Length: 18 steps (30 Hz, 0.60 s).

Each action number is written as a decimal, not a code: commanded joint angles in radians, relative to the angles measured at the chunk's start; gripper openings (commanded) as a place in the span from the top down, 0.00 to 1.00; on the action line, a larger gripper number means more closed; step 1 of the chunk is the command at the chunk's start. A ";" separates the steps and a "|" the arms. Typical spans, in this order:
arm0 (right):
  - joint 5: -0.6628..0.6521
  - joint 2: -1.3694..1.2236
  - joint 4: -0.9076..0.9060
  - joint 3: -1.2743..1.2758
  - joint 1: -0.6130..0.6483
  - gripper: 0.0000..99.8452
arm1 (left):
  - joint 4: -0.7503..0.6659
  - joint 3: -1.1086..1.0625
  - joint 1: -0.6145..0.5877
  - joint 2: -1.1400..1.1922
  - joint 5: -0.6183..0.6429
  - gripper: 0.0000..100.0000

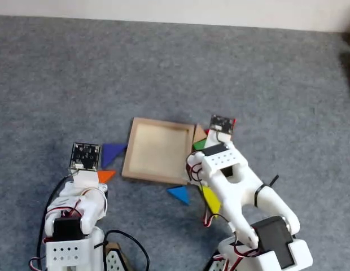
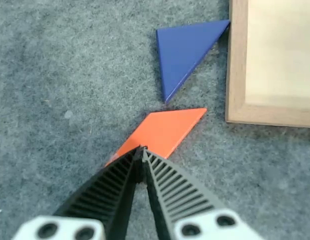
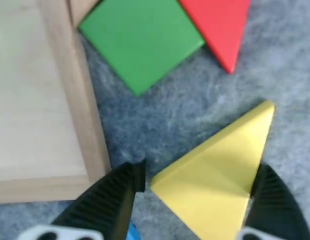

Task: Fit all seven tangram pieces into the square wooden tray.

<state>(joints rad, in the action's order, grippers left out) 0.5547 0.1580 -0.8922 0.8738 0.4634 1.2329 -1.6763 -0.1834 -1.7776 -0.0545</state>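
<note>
The floor of the tray (image 1: 158, 148) is bare wood, so a gripper can come down into it from above; the raised rim stands in the way of a piece that slides in flat. On one side the dark blue triangle (image 2: 187, 52) reaches the rim with a corner; the orange piece (image 2: 162, 131) lies just beside it, with a narrow strip of carpet (image 1: 163, 68) between them. On the other side the green square (image 3: 141, 40) and the red triangle (image 3: 220, 25) crowd near the rim; the right gripper (image 3: 197, 175) stands with jaws apart around the yellow triangle (image 3: 217, 170). Beyond the tray's far edge the carpet is open.
</note>
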 commanded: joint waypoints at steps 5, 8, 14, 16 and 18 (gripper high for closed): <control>0.002 0.005 0.001 0.022 -0.024 0.70 | 0.002 -0.019 0.008 -0.044 -0.008 1.00; 0.002 0.005 0.001 0.022 -0.024 0.70 | 0.002 -0.019 0.008 -0.044 -0.008 1.00; -0.055 -0.002 -0.001 0.022 -0.022 0.70 | 0.002 -0.019 0.008 -0.044 -0.008 1.00; -0.060 -0.002 -0.002 0.022 -0.022 0.70 | 0.002 -0.019 0.008 -0.044 -0.008 1.00; -0.060 -0.002 -0.002 0.022 -0.022 0.70 | 0.002 -0.019 0.008 -0.044 -0.008 1.00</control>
<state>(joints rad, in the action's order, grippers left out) 0.5117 0.1580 -0.8922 0.8738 0.4603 1.2329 -1.6763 -0.1834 -1.7776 -0.0545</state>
